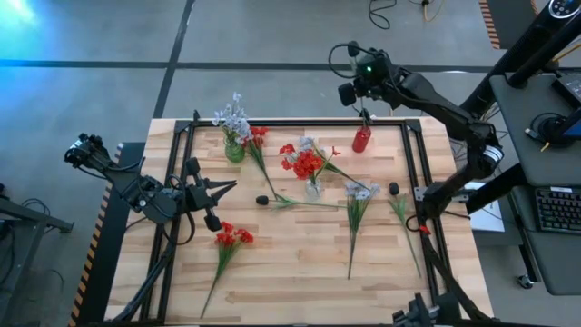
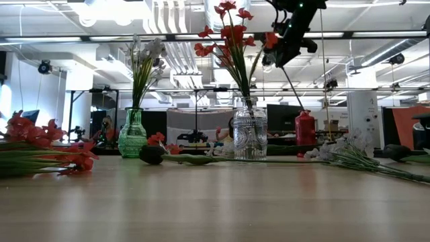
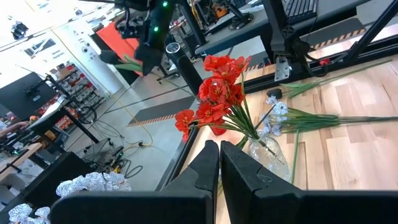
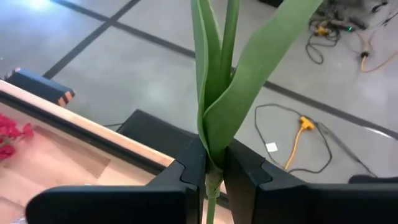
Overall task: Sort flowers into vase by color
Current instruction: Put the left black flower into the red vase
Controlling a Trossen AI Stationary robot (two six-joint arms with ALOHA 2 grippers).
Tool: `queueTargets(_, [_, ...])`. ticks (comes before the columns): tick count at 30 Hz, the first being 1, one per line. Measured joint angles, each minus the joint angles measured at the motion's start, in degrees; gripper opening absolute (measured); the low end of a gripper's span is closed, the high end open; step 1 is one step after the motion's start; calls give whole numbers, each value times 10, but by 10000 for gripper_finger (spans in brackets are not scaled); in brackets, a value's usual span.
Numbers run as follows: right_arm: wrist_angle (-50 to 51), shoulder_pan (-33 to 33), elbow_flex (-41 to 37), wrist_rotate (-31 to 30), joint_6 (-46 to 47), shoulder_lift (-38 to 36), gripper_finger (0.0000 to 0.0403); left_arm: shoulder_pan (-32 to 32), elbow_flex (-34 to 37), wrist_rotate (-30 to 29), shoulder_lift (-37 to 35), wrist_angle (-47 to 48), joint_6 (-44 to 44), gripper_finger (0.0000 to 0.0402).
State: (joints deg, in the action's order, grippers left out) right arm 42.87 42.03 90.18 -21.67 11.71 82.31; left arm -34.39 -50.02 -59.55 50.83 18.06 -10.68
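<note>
The right arm reaches from the right side of the worktop up and back to its far edge, its right gripper raised high above the red vase, which stands at that far edge. The jaws are pinched narrow on the green stem of a flower, held at the base of its long leaves. In the low view this held stem runs steeply, slanting from the gripper down towards the red vase, its lower end hidden behind or in the vase's neck; I cannot tell which. The left arm is raised high over the left part of the worktop, the left gripper pointing right towards the clear glass vase, fingers pressed together on nothing. Red flowers stand upright in that glass vase; pale flowers stand in the green vase. More sprays lie flat: a red one at the front left, pale ones right of the glass vase, stems pointing to the near edge.
</note>
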Motion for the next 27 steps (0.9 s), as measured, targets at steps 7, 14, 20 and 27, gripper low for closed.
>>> queueTargets(7, [-83, -13, -100, -25, -3, -89, 38, 0, 0, 0, 0, 0, 0, 0])
queueTargets(14, [-196, -14, -232, -24, -4, -189, 38, 0, 0, 0, 0, 0, 0, 0])
queueTargets(20, [-286, -18, -316, -23, -18, -245, 38, 0, 0, 0, 0, 0, 0, 0])
queueTargets(27, [-326, -18, -361, -23, -28, -257, 38, 0, 0, 0, 0, 0, 0, 0])
